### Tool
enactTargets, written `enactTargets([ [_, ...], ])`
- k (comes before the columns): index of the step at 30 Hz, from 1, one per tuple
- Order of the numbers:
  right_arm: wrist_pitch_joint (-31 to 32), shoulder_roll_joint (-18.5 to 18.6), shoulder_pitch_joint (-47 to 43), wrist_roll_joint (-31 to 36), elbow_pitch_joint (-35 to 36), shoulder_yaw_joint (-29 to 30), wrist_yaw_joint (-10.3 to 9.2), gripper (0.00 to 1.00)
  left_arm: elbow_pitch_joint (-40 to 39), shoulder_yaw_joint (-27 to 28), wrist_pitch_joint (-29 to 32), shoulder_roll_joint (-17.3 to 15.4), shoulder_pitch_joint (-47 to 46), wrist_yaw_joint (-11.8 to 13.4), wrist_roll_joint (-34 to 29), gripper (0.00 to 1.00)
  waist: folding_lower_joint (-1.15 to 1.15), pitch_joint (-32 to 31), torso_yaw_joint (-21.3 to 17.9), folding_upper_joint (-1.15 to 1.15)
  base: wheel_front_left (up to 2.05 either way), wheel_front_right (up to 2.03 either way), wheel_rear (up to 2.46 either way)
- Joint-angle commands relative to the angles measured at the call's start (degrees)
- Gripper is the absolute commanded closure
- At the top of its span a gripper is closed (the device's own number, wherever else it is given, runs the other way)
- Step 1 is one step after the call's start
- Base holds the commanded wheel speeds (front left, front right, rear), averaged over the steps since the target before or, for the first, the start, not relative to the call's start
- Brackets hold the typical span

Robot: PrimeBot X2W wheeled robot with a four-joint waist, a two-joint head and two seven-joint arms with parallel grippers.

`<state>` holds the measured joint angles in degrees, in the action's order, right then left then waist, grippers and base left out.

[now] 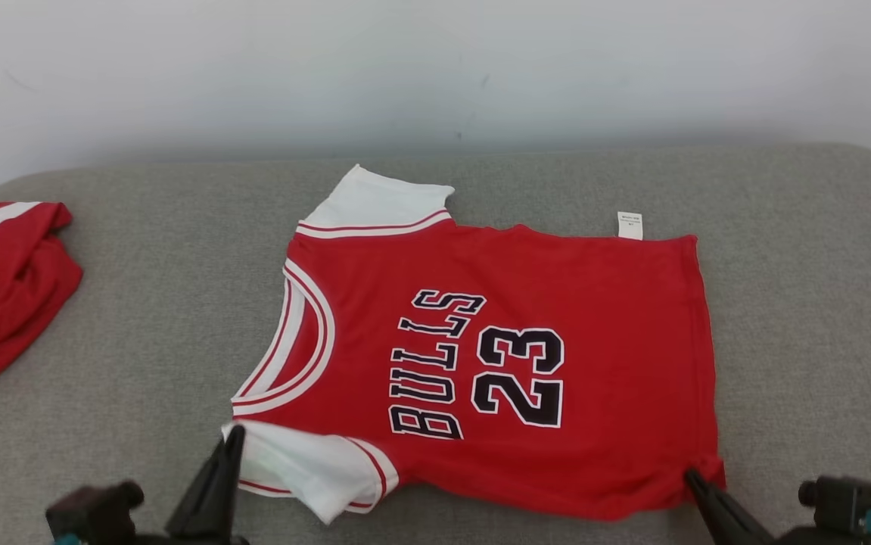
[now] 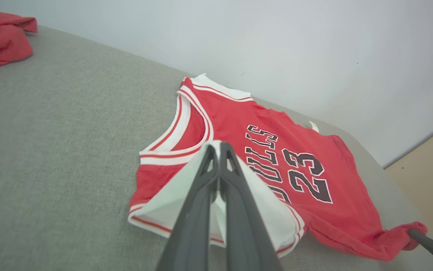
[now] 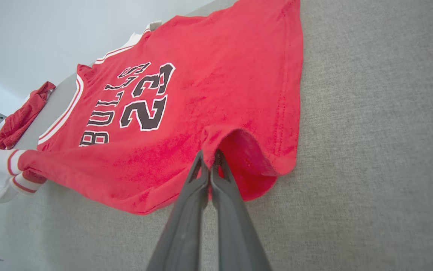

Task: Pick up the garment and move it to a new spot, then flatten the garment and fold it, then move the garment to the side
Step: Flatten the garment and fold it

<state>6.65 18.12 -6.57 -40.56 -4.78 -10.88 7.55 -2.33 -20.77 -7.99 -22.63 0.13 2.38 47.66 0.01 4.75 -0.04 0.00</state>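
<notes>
Red Bulls 23 jersey (image 1: 526,333) lies spread flat, front up, mid grey fabric counter (image 1: 806,341), collar toward robot's left, hem toward its right. Left claw (image 1: 232,435) pinched tight on the near white sleeve (image 1: 306,469), lifting it slightly. Right claw (image 1: 691,475) clamped closed on the near hem corner (image 1: 707,469), cloth bunched there. Crumpled red-white garment (image 1: 4,295) well apart at the counter's left end. White wall (image 1: 435,68) behind.
</notes>
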Motion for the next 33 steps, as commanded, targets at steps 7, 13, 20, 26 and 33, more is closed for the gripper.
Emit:
enactTargets([
  [7, 0.51, -1.15, 11.08, -0.04, -5.79, 0.09, -0.14, 1.0, 9.29, -0.04, 3.03, -0.07, -13.55, -3.14, -0.14, 1.0, -0.01, 4.8, -3.2, 0.0, 0.0, 0.0, 0.0],
  [13, -1.22, -1.75, 16.9, 0.06, -10.73, -1.41, -0.14, 1.0, 18.01, -1.24, 3.69, 0.7, -20.73, -5.75, -0.97, 1.0, -0.01, 7.38, -4.52, 0.0, 0.0, 0.0, 0.0],
  [20, -5.99, -2.22, 21.56, -0.67, -16.31, -4.68, -0.14, 0.0, 29.38, -2.53, -0.83, 1.49, -26.87, -7.94, -3.36, 0.59, -0.01, 7.98, -5.4, 0.0, 0.0, 0.0, 0.0],
  [26, -11.51, 0.48, 19.48, 0.22, -17.5, -7.23, -0.14, 0.0, 32.64, -3.11, -5.25, 2.23, -26.75, -9.17, -3.45, 0.0, -0.01, 6.24, -4.4, 0.0, 0.0, 0.0, 0.0],
  [33, -13.31, 2.6, 13.5, 1.59, -16.38, -8.17, -0.14, 0.0, 28.5, -0.63, -7.0, 0.91, -18.98, -8.8, -3.39, 0.0, -0.01, 4.22, -3.04, 0.0, 0.0, 0.0, 0.0],
])
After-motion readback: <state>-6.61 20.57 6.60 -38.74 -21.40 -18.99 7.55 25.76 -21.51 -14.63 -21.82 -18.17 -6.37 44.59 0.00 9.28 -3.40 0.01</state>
